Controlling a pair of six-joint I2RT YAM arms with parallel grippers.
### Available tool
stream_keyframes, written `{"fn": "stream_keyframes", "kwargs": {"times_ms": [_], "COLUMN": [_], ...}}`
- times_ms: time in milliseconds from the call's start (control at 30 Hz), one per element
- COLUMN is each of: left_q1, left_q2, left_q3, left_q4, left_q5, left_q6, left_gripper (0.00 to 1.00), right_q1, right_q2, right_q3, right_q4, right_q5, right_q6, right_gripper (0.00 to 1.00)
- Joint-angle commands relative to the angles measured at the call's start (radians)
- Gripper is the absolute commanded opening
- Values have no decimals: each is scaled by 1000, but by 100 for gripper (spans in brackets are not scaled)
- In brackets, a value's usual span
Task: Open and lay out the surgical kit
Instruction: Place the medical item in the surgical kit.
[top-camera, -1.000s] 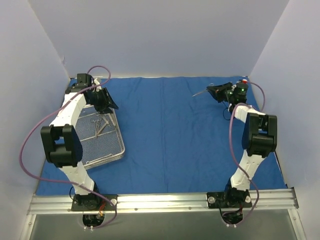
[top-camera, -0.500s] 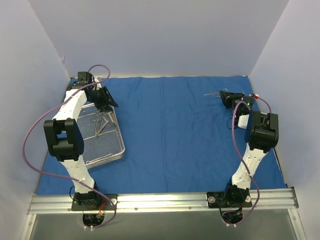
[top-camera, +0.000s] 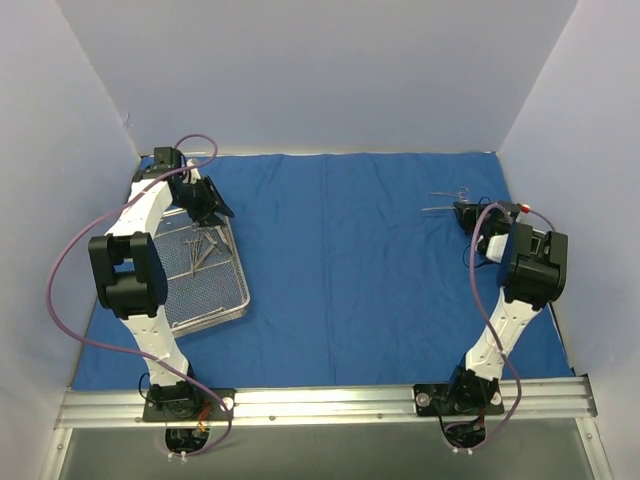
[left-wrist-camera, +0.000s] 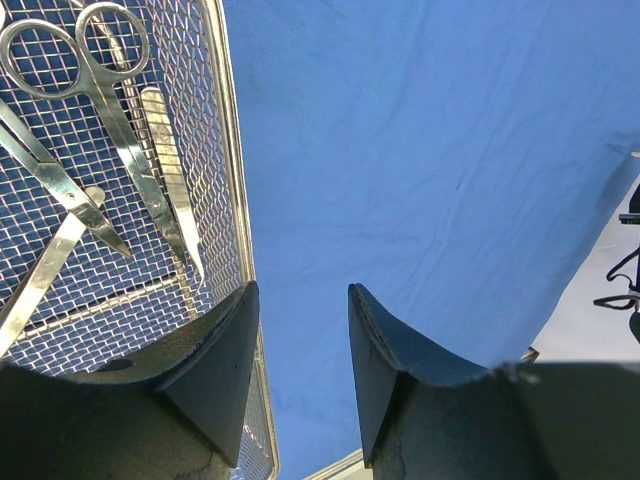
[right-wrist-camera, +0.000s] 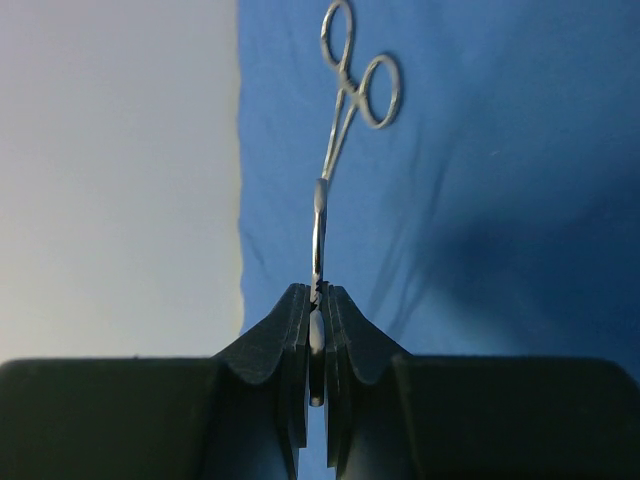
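From the overhead view I see the blue cloth wrap (top-camera: 340, 260) opened out flat between the two arms. The wire-mesh tray (top-camera: 222, 300) sits on its left part, angled slightly, with a cluster of instruments (top-camera: 203, 245) lying in its far half. My left gripper (top-camera: 210, 205) hangs over the tray's far right corner. At the far right of the cloth, my right gripper (top-camera: 462, 212) points left with a thin forceps (top-camera: 438, 208) sticking out from it, low over the cloth. A second silver instrument (top-camera: 447, 193) appears to lie on the cloth just beyond it.

On the left wrist camera, the left gripper (left-wrist-camera: 300, 370) has its jaws apart with nothing between them. It is above the tray rim (left-wrist-camera: 228, 150) and the bare cloth (left-wrist-camera: 420, 180). A pair of scissors (left-wrist-camera: 112, 115) and other flat silver pieces rest on the mesh to the left.

On the right wrist camera, the right gripper (right-wrist-camera: 318, 330) is clamped tight on the thin forceps (right-wrist-camera: 319, 215). The second instrument's ring handles are beyond the fingers, over the cloth (right-wrist-camera: 480, 200), near the cloth's edge. I cannot tell whether the rings touch the cloth.
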Motion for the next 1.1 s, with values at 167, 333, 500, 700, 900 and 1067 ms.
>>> {"fn": "stream_keyframes", "kwargs": {"times_ms": [167,333,500,700,900,1067], "left_q1": [22,31,31,31,35,48], "left_q2": [-1,-2,7,25,39,38], "left_q3": [42,42,41,58,70,65], "left_q4": [7,9,13,7,1,-1], "left_q5": [5,-7,-5,-5,-1,-2], "left_q6": [2,5,2,5,3,6], "left_gripper": [49,49,49,49,49,49], "right_q1": [-62,-87,-87,-75,-53,-26], "right_q2": [-66,-21,16,45,81,115], "right_q3": [27,55,81,95,81,93], "right_q4": [-102,-107,-57,-27,31,40], "right_q5": [-3,-43,-60,-52,-30,-1], "right_q6": [-122,-159,-138,-104,-50,-21], "right_gripper": [0,0,0,0,0,0]}}
